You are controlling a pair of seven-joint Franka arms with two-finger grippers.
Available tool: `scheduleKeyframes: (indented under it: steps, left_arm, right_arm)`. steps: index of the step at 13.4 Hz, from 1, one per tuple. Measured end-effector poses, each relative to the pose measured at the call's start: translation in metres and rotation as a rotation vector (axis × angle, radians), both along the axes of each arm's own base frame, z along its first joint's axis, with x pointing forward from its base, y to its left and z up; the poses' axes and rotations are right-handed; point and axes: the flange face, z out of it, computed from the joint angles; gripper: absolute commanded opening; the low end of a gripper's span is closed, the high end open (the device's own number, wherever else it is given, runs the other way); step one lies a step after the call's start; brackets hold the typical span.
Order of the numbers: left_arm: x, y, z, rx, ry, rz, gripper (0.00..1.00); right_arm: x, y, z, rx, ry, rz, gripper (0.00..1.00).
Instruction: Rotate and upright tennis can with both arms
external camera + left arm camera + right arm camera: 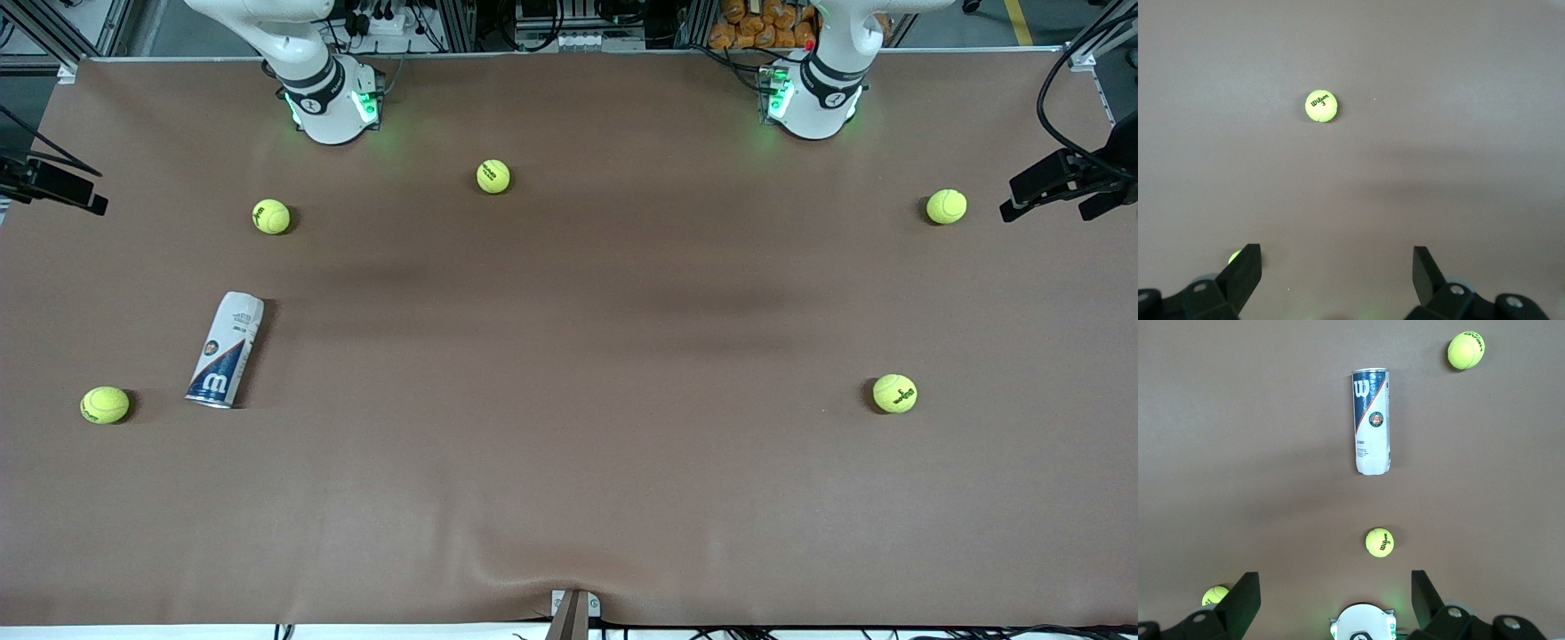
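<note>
The tennis can (225, 349) lies on its side on the brown table toward the right arm's end, with its silver rim toward the front camera. It also shows in the right wrist view (1371, 420), white and navy with a "W" logo. The two arms' bases show in the front view, the right arm's (331, 98) and the left arm's (813, 98); both grippers are at the side edges of that view. My right gripper (1336, 583) is open and empty, high over the right arm's end of the table. My left gripper (1337, 257) is open and empty, high over bare table.
Several tennis balls lie scattered: one beside the can's rim end (105, 404), one farther back (270, 216), one mid-table near the bases (493, 176), two toward the left arm's end (946, 206) (894, 393). My black grippers are at both table ends.
</note>
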Motion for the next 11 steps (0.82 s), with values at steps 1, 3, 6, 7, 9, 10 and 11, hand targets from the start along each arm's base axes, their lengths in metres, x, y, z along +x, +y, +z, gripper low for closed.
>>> scheduleKeyframes:
  steps: [1, 3, 6, 7, 9, 10, 11]
  left_arm:
    - [0.000, 0.000, 0.000, 0.000, 0.000, 0.000, 1.00]
    - [0.000, 0.000, 0.000, 0.000, 0.000, 0.000, 1.00]
    - [0.001, 0.000, -0.002, 0.000, 0.005, 0.000, 1.00]
    - [0.002, 0.000, -0.003, 0.000, 0.006, 0.000, 1.00]
    - [0.002, 0.000, -0.004, 0.000, 0.007, 0.000, 1.00]
    - [0.002, 0.000, -0.004, 0.000, 0.008, 0.000, 1.00]
    - [0.002, 0.000, -0.004, 0.000, 0.008, 0.000, 1.00]
  right_arm:
    - [0.000, 0.000, 0.002, -0.001, -0.004, 0.001, 1.00]
    - [0.000, 0.001, 0.004, -0.001, -0.010, 0.002, 1.00]
    - [0.002, 0.012, 0.005, 0.024, -0.016, 0.021, 1.00]
    - [0.004, 0.022, 0.005, 0.050, -0.021, 0.035, 1.00]
    - [0.009, 0.048, 0.003, 0.080, -0.035, 0.078, 1.00]
    - [0.012, 0.061, 0.000, 0.081, -0.029, 0.102, 1.00]
    - [0.015, 0.072, -0.006, 0.082, -0.019, 0.121, 1.00]
